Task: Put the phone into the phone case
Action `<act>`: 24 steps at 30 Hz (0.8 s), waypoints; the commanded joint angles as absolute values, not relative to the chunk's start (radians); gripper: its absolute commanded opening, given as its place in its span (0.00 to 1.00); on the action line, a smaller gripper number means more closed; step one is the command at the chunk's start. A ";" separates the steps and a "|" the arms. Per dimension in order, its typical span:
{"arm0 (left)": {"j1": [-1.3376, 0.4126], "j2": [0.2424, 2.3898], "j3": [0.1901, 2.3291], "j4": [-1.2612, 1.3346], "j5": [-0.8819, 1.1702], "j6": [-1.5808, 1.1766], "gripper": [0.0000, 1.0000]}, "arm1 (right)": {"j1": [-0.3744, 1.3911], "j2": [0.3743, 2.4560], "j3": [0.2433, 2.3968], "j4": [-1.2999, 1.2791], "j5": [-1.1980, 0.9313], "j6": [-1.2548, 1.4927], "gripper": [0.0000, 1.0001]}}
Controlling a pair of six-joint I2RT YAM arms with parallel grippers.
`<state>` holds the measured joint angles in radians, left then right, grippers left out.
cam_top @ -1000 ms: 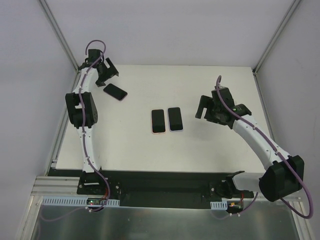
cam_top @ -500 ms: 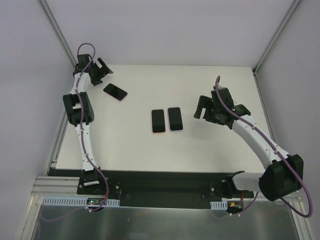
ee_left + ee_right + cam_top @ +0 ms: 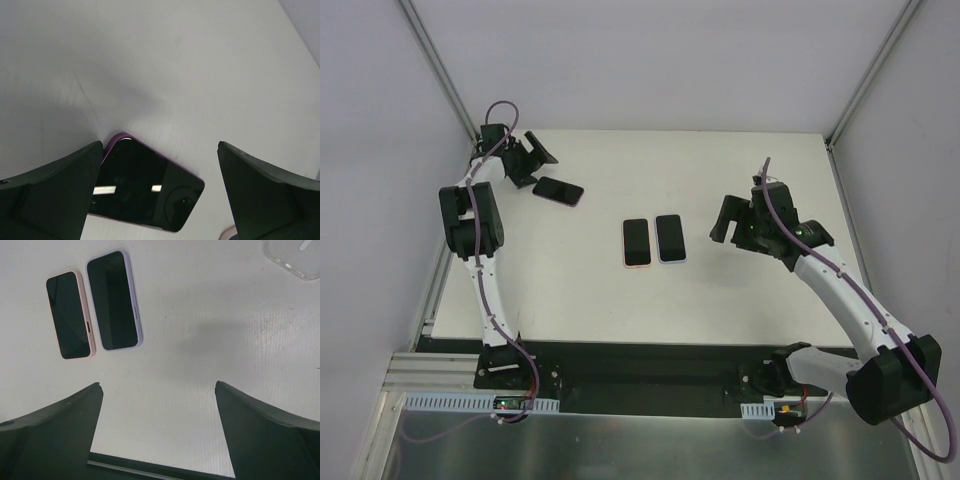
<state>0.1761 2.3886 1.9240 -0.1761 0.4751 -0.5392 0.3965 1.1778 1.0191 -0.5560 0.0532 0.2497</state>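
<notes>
A dark-screened phone with a purple edge [image 3: 558, 190] [image 3: 145, 190] lies flat at the table's far left. My left gripper [image 3: 530, 162] [image 3: 160, 145] hangs open just above it, the phone's near end beside the left finger [image 3: 55, 190], nothing gripped. Two more phones lie side by side mid-table, one pink-edged [image 3: 636, 242] [image 3: 70, 315] and one lavender-edged [image 3: 670, 238] [image 3: 114, 300]. My right gripper [image 3: 728, 222] [image 3: 159, 385] stands open over bare table to their right. A clear phone case [image 3: 295, 257] shows only at the right wrist view's top right corner.
The white table [image 3: 720, 290] is walled at the back and sides, with metal corner posts [image 3: 445, 75] at the far corners. A black rail [image 3: 650, 360] runs along the near edge where both arm bases sit.
The purple-edged phone has slid slightly right and turned more crosswise. My left gripper swung near the back-left corner and sits beside it. The right gripper drifted a little right.
</notes>
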 commanded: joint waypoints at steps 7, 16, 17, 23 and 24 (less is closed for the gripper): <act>0.003 1.904 1.324 -0.163 0.279 -0.552 0.98 | 0.397 1.094 0.996 -0.571 0.011 0.206 0.96; -0.063 1.883 1.368 -0.227 0.191 -0.286 0.92 | 0.396 1.071 0.988 -0.588 0.009 0.166 0.96; -0.063 1.905 1.426 -0.242 0.227 -0.261 0.91 | 0.397 1.065 0.985 -0.589 0.008 0.161 0.96; -0.063 2.065 1.600 -0.308 0.414 -0.224 0.83 | 0.396 1.068 0.991 -0.592 0.017 0.146 0.96; -0.064 2.077 1.612 -0.308 0.423 -0.221 0.83 | 0.396 1.071 0.996 -0.592 0.026 0.143 0.96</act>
<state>-0.0570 2.0098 1.5368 -0.2478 0.2974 -0.2893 0.3962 1.0840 0.9863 -0.5827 0.0143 0.1711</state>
